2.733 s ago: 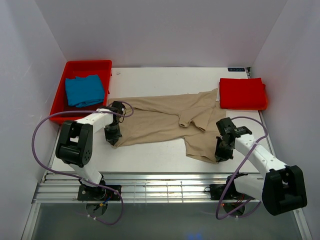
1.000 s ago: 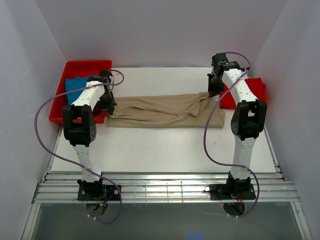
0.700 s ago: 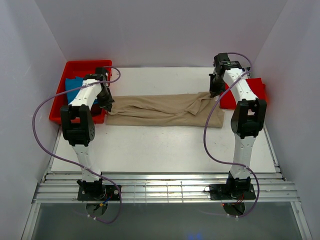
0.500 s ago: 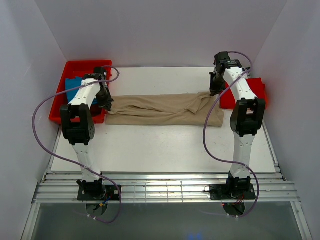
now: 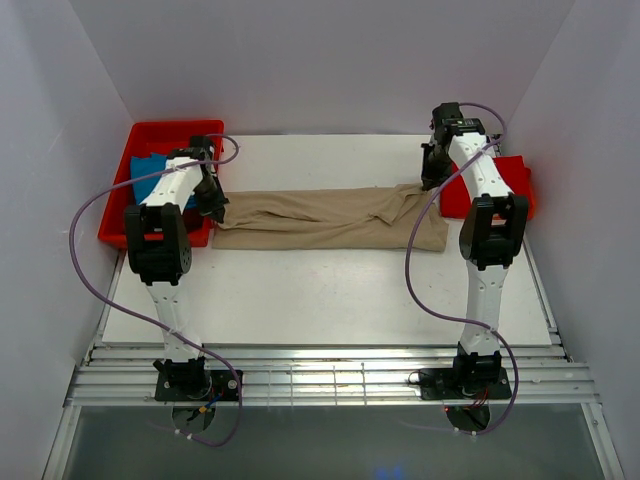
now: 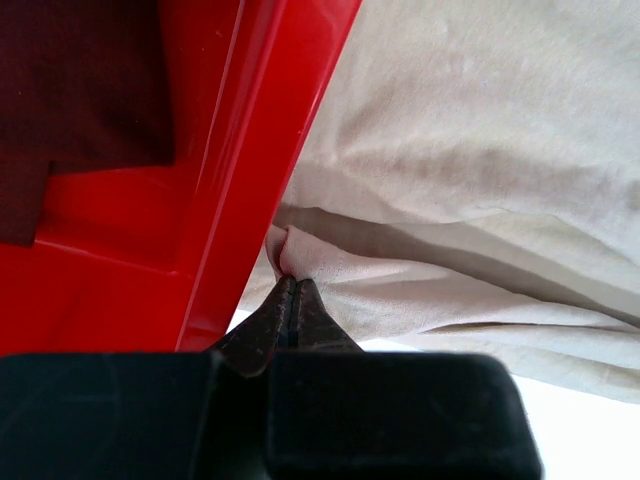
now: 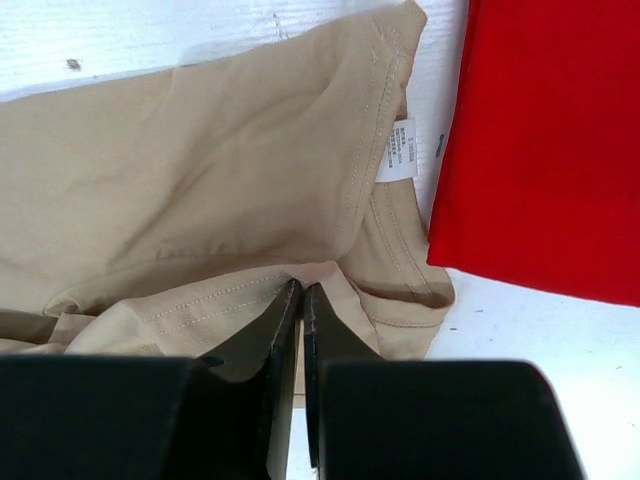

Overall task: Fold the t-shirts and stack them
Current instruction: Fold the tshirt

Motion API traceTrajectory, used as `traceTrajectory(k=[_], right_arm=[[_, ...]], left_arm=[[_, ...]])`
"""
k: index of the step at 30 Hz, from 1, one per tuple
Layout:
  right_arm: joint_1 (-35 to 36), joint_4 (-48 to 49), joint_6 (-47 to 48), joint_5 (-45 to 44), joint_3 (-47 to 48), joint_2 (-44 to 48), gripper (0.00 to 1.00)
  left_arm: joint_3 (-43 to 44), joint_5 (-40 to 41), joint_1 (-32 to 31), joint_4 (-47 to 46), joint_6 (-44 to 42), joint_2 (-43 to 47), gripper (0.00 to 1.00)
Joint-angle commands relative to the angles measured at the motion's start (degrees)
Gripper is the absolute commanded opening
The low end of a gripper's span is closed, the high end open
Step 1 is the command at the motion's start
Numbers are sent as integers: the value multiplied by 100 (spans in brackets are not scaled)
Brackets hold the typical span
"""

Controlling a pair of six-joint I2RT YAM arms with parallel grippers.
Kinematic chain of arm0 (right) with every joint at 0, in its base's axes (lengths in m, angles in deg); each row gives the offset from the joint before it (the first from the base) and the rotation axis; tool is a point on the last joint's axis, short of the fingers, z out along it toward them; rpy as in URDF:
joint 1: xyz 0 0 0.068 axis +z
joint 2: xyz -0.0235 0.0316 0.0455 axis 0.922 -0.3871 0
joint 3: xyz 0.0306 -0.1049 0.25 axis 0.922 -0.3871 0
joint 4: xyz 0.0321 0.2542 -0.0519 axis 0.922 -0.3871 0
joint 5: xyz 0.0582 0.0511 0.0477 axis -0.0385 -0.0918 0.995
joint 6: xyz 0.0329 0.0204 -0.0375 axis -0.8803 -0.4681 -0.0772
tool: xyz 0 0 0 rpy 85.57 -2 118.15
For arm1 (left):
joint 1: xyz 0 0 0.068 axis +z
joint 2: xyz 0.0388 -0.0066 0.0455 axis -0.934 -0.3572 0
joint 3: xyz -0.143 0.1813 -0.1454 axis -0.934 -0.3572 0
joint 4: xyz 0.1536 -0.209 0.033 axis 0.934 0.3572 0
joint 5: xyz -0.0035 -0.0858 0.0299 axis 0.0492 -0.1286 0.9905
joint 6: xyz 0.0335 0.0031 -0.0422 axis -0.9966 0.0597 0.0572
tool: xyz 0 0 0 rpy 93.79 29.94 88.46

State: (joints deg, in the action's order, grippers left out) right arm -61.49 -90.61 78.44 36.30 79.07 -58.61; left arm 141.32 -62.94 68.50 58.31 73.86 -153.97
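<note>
The tan-beige t-shirt (image 5: 330, 218) lies folded into a long band across the back of the table. My left gripper (image 5: 214, 203) is shut on its left end, right beside the red tray; the pinched cloth shows in the left wrist view (image 6: 291, 278). My right gripper (image 5: 430, 180) is shut on the shirt's right end (image 7: 298, 284), next to the folded red t-shirt (image 5: 505, 185). The red shirt also shows in the right wrist view (image 7: 550, 140). The blue t-shirt (image 5: 148, 170) lies in the tray, partly hidden by my left arm.
The rigid red plastic tray (image 5: 155, 133) stands at the back left, its rim (image 6: 250, 180) touching the tan shirt's end. White walls close in at the back and both sides. The white table (image 5: 330, 290) runs to the near edge.
Since 2.7 s ago both grippers carried the shirt's near edge to the back, folding it into a band. In the last second both grippers only shifted slightly and the band flattened.
</note>
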Motion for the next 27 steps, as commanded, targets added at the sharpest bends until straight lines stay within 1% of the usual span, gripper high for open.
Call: traceTrajectory(k=[1, 8, 9, 22, 23, 27], right_arm=[[-38, 11, -33, 24, 337, -30, 9], [-46, 55, -77, 33, 346, -136, 9], [-46, 73, -77, 33, 346, -162, 9], [-64, 161, -121, 24, 346, -347, 9], [-64, 170, -121, 15, 346, -355, 9], [-64, 240, -129, -55, 320, -382, 9]], left_arm=[[222, -83, 49, -110, 91, 243, 0], [266, -215, 49, -198, 170, 137, 0], [275, -215, 241, -198, 179, 111, 0], [520, -241, 392, -356, 302, -73, 0], [547, -442, 392, -365, 285, -109, 0], [679, -479, 401, -374, 285, -241, 0]])
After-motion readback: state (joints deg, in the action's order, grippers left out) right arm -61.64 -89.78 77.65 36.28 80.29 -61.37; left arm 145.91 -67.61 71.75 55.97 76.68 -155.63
